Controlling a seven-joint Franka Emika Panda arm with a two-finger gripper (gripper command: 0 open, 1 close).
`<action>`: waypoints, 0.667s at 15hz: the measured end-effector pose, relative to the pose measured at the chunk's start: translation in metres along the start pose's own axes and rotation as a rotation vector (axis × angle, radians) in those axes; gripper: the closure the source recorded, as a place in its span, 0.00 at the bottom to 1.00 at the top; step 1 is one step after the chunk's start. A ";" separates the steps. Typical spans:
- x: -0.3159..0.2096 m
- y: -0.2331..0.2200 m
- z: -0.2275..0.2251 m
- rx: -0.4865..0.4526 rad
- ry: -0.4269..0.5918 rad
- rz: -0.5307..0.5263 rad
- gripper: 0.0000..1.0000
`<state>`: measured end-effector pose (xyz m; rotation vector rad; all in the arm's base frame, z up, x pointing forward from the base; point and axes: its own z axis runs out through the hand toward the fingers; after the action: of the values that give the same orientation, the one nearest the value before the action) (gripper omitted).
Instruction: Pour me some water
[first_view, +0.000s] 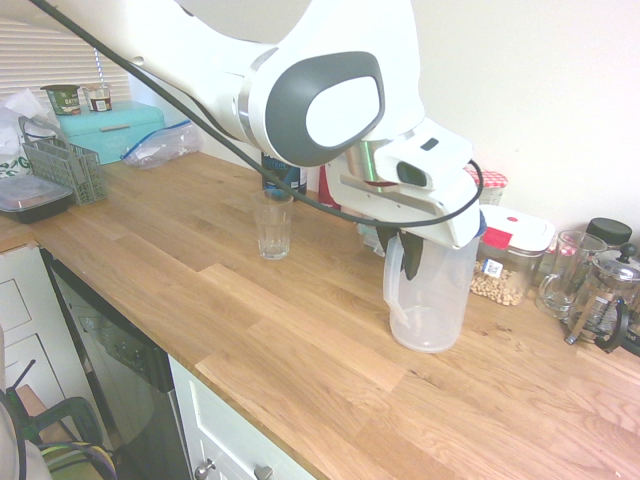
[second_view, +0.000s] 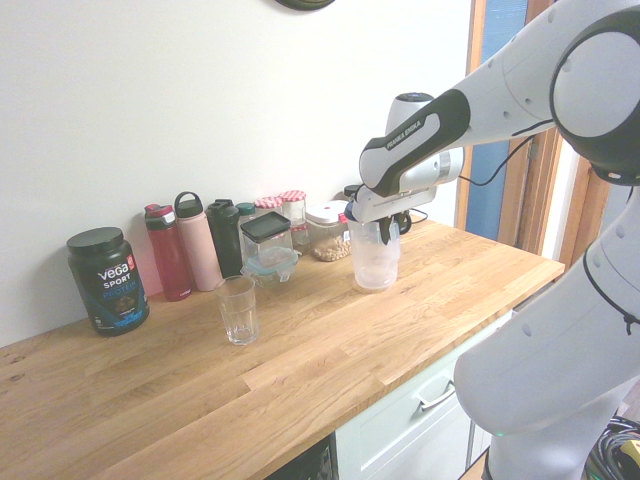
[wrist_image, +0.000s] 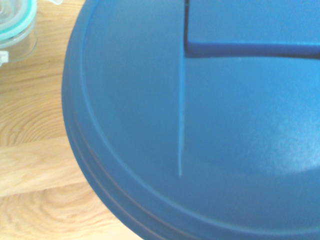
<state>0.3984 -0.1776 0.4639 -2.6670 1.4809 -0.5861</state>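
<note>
A translucent plastic pitcher (first_view: 435, 300) with a blue lid stands upright near the back of the wooden counter (first_view: 300, 340). I cannot tell whether its base touches the wood. My gripper (first_view: 405, 250) is shut on the pitcher's handle, just under the rim; from the other side the gripper (second_view: 386, 229) sits at the top of the pitcher (second_view: 375, 262). An empty clear drinking glass (first_view: 272, 224) stands to the left, well apart from the pitcher, and shows as the glass (second_view: 237, 309) in the second exterior view. The blue lid (wrist_image: 200, 125) fills the wrist view.
Behind the pitcher stand storage jars (first_view: 508, 255), a glass mug (first_view: 563, 272) and a French press (first_view: 606, 296). A Vega Sport tub (second_view: 108, 280), several bottles (second_view: 192, 245) and a teal-lidded container (second_view: 270, 264) line the wall. A dish rack (first_view: 65, 165) sits far left.
</note>
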 end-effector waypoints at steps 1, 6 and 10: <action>0.003 0.001 0.004 0.007 -0.005 0.001 1.00; 0.016 0.006 0.011 0.037 -0.033 -0.013 0.00; 0.018 0.004 0.008 0.029 -0.031 -0.029 0.00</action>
<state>0.4061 -0.1962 0.4611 -2.6670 1.4174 -0.5602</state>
